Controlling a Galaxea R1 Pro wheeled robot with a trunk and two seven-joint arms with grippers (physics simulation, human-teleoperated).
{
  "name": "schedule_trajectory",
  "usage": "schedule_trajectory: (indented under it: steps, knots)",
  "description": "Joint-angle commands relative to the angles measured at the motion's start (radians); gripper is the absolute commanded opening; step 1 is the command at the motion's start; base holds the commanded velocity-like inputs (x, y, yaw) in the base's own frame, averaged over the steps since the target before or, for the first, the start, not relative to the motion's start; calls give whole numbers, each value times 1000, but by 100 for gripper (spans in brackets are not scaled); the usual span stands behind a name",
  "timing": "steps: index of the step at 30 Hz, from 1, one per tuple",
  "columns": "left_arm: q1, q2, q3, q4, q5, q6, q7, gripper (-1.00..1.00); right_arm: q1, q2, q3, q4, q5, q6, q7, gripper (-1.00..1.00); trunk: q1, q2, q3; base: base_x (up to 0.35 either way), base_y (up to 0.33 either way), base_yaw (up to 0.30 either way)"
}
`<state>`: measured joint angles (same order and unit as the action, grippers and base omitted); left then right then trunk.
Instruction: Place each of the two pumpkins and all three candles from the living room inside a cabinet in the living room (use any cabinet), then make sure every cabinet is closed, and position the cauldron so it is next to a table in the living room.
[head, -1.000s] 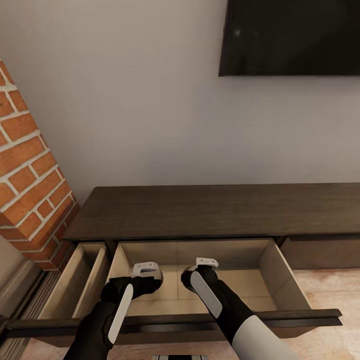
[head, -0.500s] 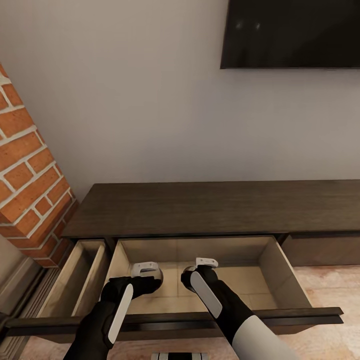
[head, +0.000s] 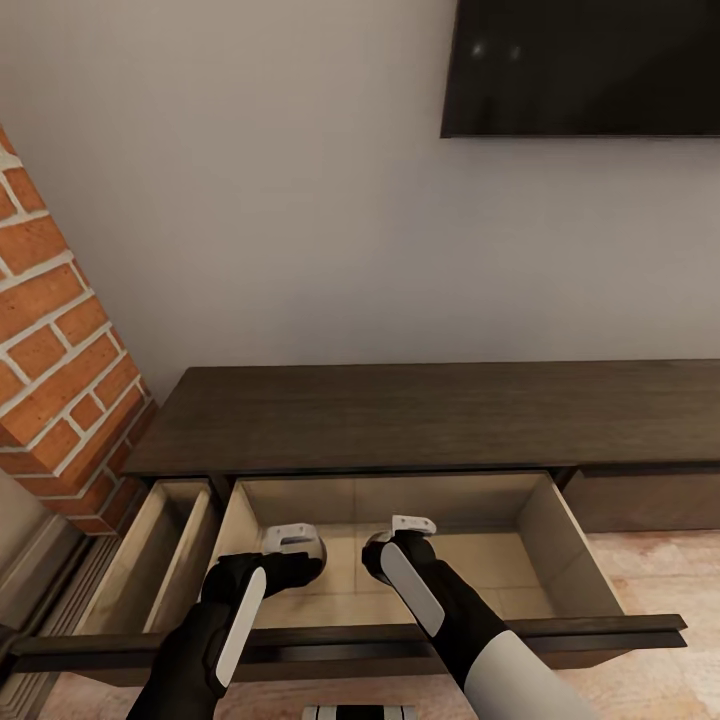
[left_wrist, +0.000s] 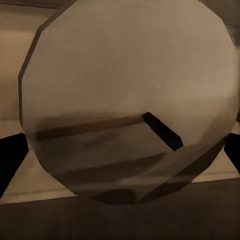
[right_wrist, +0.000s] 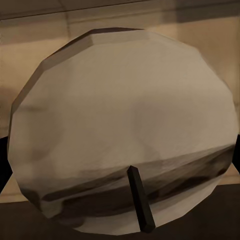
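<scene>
The robot stands in front of the long, low dark-brown cabinet (head: 420, 415), which is against a pale wall. Two drawers are pulled out toward the robot. The wide drawer (head: 570, 560) in the middle shows pale wood inside, and a narrow drawer (head: 165, 550) is open just beside it, on the side of the brick column (head: 55, 370). A dark screen (head: 585, 65) hangs on the wall above the cabinet. The floor (head: 660, 570) beside the wide drawer is light wood.

Both arms reach down into the wide drawer. The left claw (head: 293, 545) and the right claw (head: 412, 530) hang near each other over the drawer bottom, and each one is behind the drawer's dark front edge.

In the left wrist view, a round pale candle (left_wrist: 125, 100) with a short dark wick (left_wrist: 162, 131) stands very close to the camera. The dark fingers (left_wrist: 10, 160) show at both edges of it, so this claw seems to be closed around the candle. In the right wrist view, a second pale candle (right_wrist: 120, 130) with its own dark wick (right_wrist: 140, 205) is seen the same way, with pale drawer wood behind it. Here only a thin dark edge shows at the sides, so I cannot tell if the right claw grips it or how far it is open.
</scene>
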<state>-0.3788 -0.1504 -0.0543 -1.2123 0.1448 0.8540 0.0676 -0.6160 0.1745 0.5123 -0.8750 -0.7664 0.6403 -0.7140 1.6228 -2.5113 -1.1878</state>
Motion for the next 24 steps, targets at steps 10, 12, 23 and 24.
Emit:
schedule_trajectory:
  steps: [10, 12, 23, 24]
  knots:
    - [0, 1, 3, -1, 12, 6, 6, 100, -1, 0, 2, -1, -10, -2, -10, 100, 0, 0, -1, 0, 0, 0]
    - [-1, 1, 4, -3, 12, 6, 5, 100, -1, 0, 5, -1, -10, -2, -10, 100, 0, 0, -1, 0, 0, 0]
    - [-1, 0, 4, -13, 13, 18, 4, 100, -1, 0, 7, -1, -10, -2, -10, 100, -2, 1, 18, 0, 0, 0]
    - [-1, 0, 4, -14, 13, 19, 4, 100, -1, 0, 6, -1, -10, -2, -10, 100, -2, 1, 18, 0, 0, 0]
